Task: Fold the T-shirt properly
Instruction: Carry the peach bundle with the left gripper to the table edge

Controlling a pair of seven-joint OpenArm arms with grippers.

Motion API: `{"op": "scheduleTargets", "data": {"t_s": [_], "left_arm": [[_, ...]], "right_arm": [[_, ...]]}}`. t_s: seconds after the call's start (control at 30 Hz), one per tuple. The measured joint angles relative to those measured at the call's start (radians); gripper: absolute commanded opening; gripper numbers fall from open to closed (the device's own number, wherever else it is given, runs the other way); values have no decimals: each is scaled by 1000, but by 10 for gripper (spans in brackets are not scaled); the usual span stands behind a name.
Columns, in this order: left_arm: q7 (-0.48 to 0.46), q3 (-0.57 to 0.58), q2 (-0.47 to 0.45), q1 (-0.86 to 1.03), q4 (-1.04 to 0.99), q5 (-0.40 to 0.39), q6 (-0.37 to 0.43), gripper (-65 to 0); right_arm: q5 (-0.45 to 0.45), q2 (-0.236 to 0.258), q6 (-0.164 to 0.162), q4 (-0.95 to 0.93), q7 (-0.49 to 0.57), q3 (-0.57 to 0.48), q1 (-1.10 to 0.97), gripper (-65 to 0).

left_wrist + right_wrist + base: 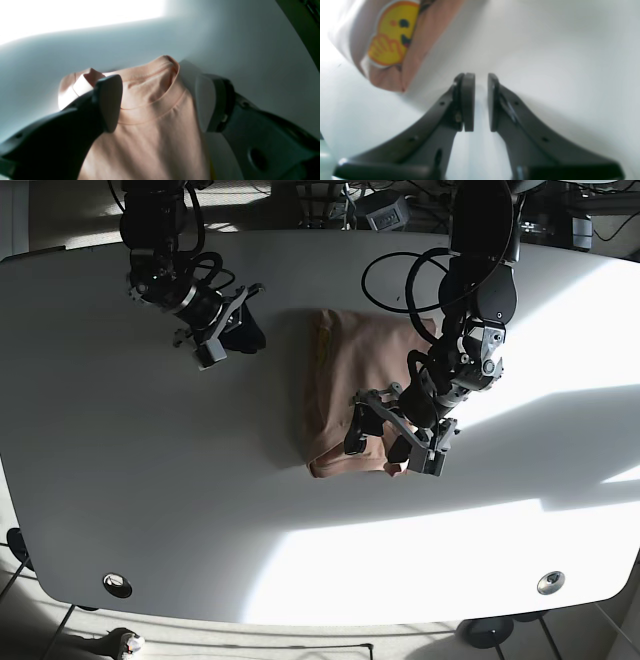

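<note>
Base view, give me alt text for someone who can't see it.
A folded peach T-shirt lies mid-way across a white table. The left gripper hangs over the shirt's near edge with its jaws spread. The right gripper sits apart on the other side, holding nothing, and sunlight falls across the table's near corner.

Base cam overhead, far — wrist cams close, all sharing T-shirt (pixel 360 395).

Folded shirt mid-bench, your two arms on either side.

You see the peach T-shirt (pixel 345 385) folded compactly on the white bench (pixel 150 510); your left pincer (pixel 385 438) straddles its near edge, jaws apart, while your right pincer (pixel 222 330) hangs well apart over bare surface.
</note>
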Motion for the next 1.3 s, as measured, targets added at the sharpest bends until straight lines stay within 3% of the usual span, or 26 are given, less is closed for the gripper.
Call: {"op": "scheduleTargets", "data": {"t_s": [0.1,0.2,0.23,0.43,0.53,0.6,0.63,0.77,0.83,0.93,1.07,1.17,1.3], "left_arm": [[-80,147,-3,33,-7,119,163,-174],[-201,320,3,19,-70,261,348,-174],[-237,363,3,31,-101,276,399,-172],[-412,383,-19,60,-288,313,406,-172],[-452,354,-81,93,-293,284,329,-172],[-468,209,-150,145,-278,168,177,-178],[-467,144,-178,164,-277,138,137,-178],[-421,-78,-292,245,-289,112,-3,-178],[-432,-211,-323,283,-331,92,-146,-178],[-460,-328,-391,277,-463,61,-285,-178],[-464,-410,-549,218,-729,49,-339,-179],[-418,-401,-653,117,-937,50,-407,-179],[-447,-380,-734,60,-1068,93,-496,-179]], "right_arm": [[-6,1,-11,3,-7,77,-1,-564],[-7,5,-13,4,-7,85,-1,-564],[-6,0,-4,4,-7,84,-1,-564],[-6,3,-5,4,-8,84,5,-564],[-7,5,-6,4,-34,85,16,-564],[-7,4,-5,5,-35,80,16,-564],[-7,4,-5,4,-42,81,19,-564],[-6,2,-6,4,-33,80,43,-564],[-7,1,-5,4,-35,79,37,-564],[-7,1,-6,4,-42,78,37,-564],[-7,-1,-5,5,-42,78,37,-564],[-8,-2,-5,10,-43,79,32,-564],[-7,-1,-5,71,-43,80,13,-564]]}}
